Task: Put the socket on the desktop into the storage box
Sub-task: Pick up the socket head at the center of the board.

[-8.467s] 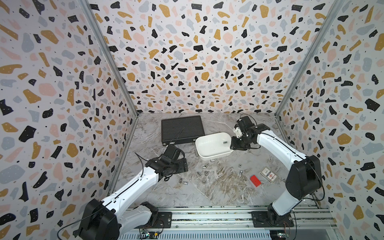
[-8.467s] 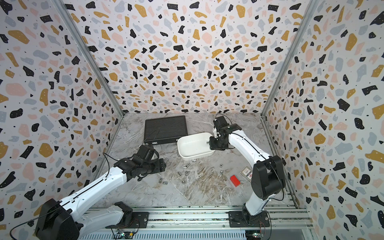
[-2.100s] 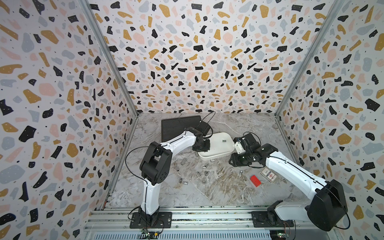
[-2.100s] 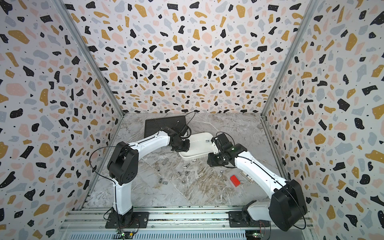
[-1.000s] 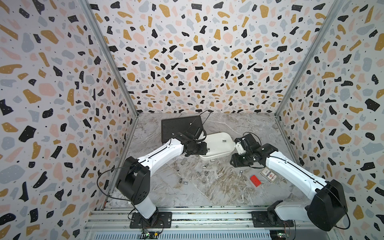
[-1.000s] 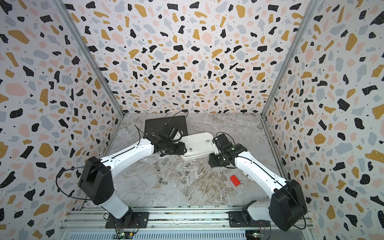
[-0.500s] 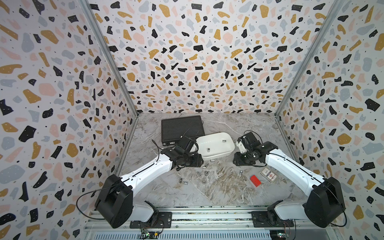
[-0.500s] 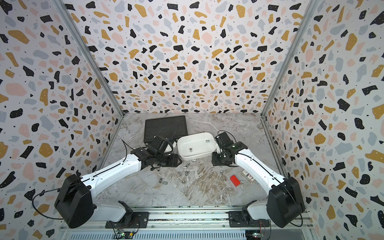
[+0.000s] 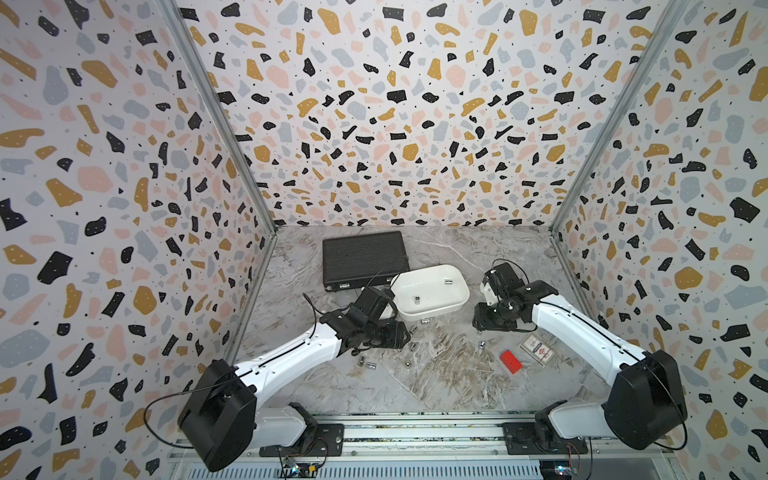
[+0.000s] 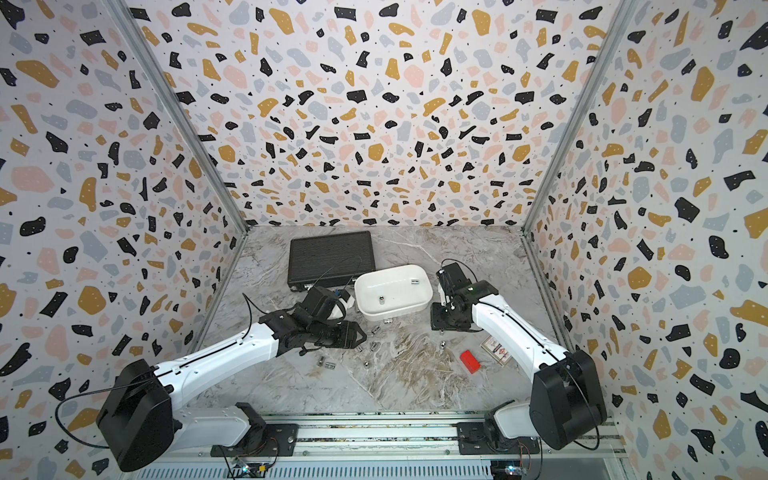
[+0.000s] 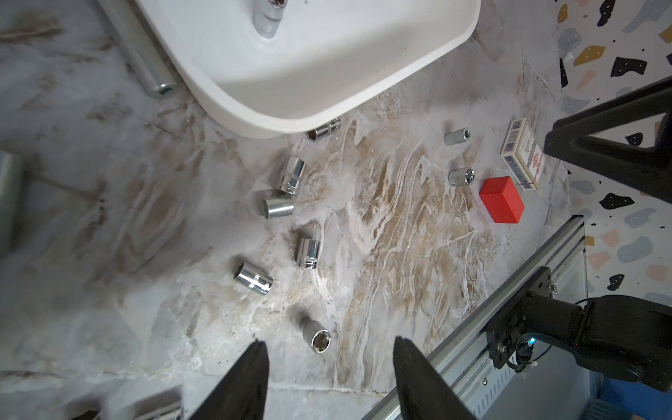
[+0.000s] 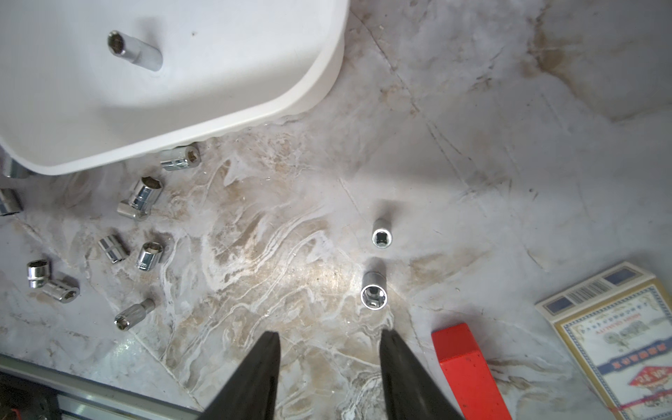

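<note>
Left gripper (image 11: 329, 343) and right gripper (image 12: 330, 334): jaws apart, empty, either side of the storage box (image 9: 432, 311); two sockets (image 9: 417, 299) lie inside it.

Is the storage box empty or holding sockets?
Not empty: the storage box holds one socket near its middle, another by its far wall.

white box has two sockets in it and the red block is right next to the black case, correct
No: the red block lies beside the printed card pack, well away from the black case at the back; both top views show it. The storage box does hold two sockets.
</note>
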Tool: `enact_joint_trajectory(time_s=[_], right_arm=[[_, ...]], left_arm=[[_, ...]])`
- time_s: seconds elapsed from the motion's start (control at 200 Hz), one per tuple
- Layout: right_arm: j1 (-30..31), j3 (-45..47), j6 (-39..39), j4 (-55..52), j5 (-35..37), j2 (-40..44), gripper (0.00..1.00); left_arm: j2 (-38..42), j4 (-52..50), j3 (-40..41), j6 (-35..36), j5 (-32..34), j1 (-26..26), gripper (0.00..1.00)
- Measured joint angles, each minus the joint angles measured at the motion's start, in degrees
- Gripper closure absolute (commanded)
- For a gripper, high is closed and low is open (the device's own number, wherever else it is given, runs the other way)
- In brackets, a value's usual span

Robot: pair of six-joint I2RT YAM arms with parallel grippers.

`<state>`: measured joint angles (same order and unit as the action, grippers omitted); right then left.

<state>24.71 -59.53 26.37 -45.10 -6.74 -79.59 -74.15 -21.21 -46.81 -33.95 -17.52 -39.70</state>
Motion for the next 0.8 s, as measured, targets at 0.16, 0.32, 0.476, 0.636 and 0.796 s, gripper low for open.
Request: enact_joint_trajectory(time_s=[0.16,0.32,0.476,0.636,0.796], right_arm=[[-0.59,0.00,0.00,-0.28,0.39,-3.13,0.50],[-0.87,0.00,-0.02,-0.31,0.74,-6.10,0.50],[-0.96,0.00,-0.02,-0.31,0.96,-8.72,0.50],[-1.16,0.00,-0.02,-0.22,1.11,-10.93,0.50],[-1.49,-0.04,-0.02,0.20,1.33,-12.66,0.50]], left_arm=[[-0.02,1.29,0.33,-0.70,0.00,-1.31,0.41],[-0.59,2.95,0.39,-1.49,0.04,-2.93,0.41],[-1.44,3.61,0.39,-1.64,0.07,-4.15,0.41],[-1.53,3.98,0.39,-1.60,0.07,-4.57,0.41],[-1.79,4.68,0.39,-1.55,0.04,-4.83,0.41]])
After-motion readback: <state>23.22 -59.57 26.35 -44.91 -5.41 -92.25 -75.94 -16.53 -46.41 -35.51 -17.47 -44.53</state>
